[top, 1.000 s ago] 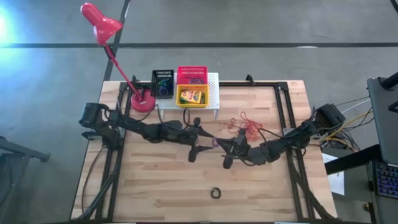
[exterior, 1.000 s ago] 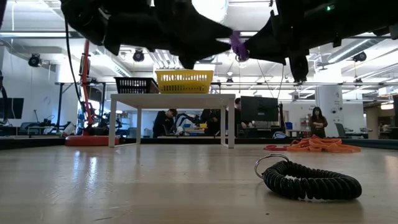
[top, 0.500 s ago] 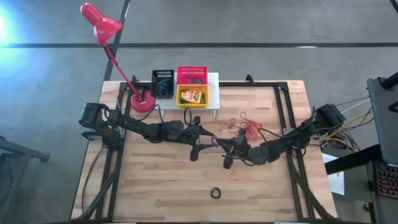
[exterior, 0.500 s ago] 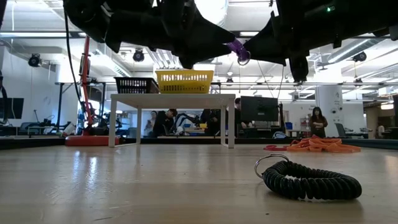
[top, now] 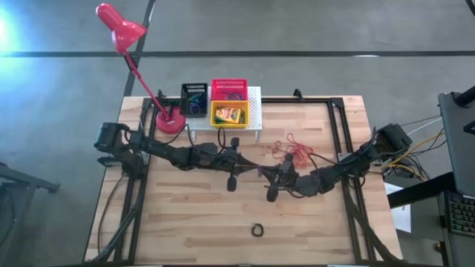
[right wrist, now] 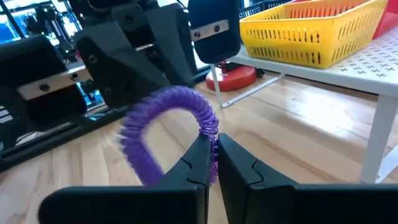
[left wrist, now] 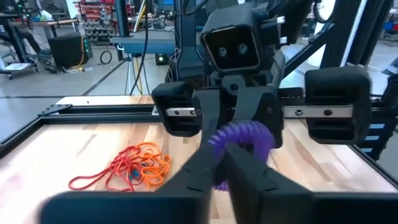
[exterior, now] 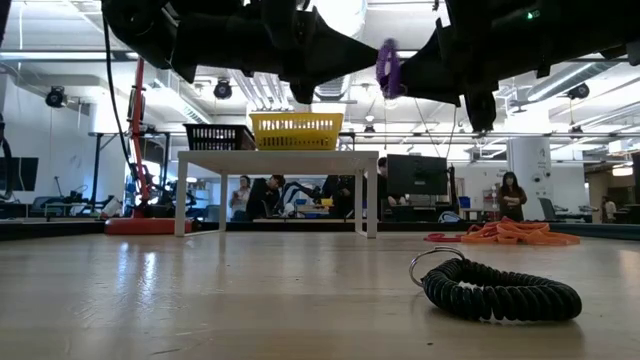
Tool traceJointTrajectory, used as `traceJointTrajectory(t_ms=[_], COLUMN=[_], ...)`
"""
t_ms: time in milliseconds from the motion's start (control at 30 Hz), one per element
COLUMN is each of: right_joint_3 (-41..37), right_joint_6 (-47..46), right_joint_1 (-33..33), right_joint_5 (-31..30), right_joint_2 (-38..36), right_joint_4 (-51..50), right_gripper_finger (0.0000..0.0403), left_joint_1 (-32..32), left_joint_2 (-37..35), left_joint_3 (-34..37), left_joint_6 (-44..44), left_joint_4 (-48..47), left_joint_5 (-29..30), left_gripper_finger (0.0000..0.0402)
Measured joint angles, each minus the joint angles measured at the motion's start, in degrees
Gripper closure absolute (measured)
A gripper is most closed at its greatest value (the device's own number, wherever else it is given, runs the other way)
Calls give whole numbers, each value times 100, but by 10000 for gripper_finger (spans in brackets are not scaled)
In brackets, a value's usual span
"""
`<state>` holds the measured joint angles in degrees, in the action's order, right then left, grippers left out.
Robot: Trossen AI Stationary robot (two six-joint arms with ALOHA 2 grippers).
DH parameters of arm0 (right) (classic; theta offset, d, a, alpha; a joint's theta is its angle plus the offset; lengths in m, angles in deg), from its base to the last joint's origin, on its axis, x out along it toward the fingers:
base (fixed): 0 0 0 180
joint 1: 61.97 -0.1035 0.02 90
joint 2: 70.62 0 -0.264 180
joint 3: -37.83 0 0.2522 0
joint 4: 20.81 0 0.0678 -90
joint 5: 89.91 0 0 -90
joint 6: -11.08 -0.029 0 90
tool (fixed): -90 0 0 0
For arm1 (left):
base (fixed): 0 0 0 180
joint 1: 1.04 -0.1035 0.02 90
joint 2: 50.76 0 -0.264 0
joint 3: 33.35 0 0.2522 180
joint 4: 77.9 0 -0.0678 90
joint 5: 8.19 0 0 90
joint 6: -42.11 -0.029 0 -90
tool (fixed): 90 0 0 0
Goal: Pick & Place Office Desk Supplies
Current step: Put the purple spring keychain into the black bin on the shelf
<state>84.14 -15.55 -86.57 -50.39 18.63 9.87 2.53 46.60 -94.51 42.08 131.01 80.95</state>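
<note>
Handover in progress above mid-table. The left gripper (top: 236, 172), spread wide a second ago, has now pressed its fingers together on the purple coil ring (exterior: 387, 68) — in the left wrist view its two dark fingers meet at the ring (left wrist: 241, 138). The right gripper (right wrist: 211, 155) stays pinched on the same ring (right wrist: 171, 121), as it was a second ago. So both tools now hold one object, nose to nose, well above the wooden table (top: 185, 222).

In the low view the ring has turned from hanging slack to standing nearly on edge between the two tools, which fits a second grip taking hold.

Meaning for the task: the ring looks ready to pass from right arm to left. The left arm is the one nearer the white perforated stand (top: 254, 104) carrying the black mesh basket (top: 194, 99), red mesh basket (top: 229, 89) and yellow mesh basket (top: 229, 114), so the left arm probably does the placing. Judged next step — right gripper lets go, then left carries. Risk: if both pull while clamped, the coil stretches or snaps free.

Other supplies untouched: black coil ring (top: 257, 231) lying on the table near the front edge, orange rubber bands (top: 295, 152) heaped just beside the right arm. The yellow basket holds a crayon box (top: 231, 115).
</note>
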Motion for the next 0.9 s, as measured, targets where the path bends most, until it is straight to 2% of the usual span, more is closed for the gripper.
traceJointTrajectory(t_ms=[67,267,467,633,833,900], right_joint_3=[0,-2,-2,-4,0,0], right_joint_6=[-53,-315,-1170,-1246,-1201,-1246], right_joint_1=[0,2,135,163,153,131], right_joint_5=[3,280,1209,1321,1572,1643], right_joint_2=[0,2,-168,-410,-555,-554], right_joint_4=[-115,-623,-1500,-1929,-2280,-2493], right_gripper_finger=[390,378,302,238,207,205], left_joint_1=[1,13,19,24,24,24], left_joint_2=[0,-51,-454,-830,-1075,-957], left_joint_3=[0,5,13,22,24,90], left_joint_6=[0,-2,-137,-355,-351,-264], left_joint_4=[-2,-134,-976,-1668,-2707,-2714], left_joint_5=[-50,-66,-66,-37,-91,-229], left_gripper_finger=[390,399,400,400,401,397])
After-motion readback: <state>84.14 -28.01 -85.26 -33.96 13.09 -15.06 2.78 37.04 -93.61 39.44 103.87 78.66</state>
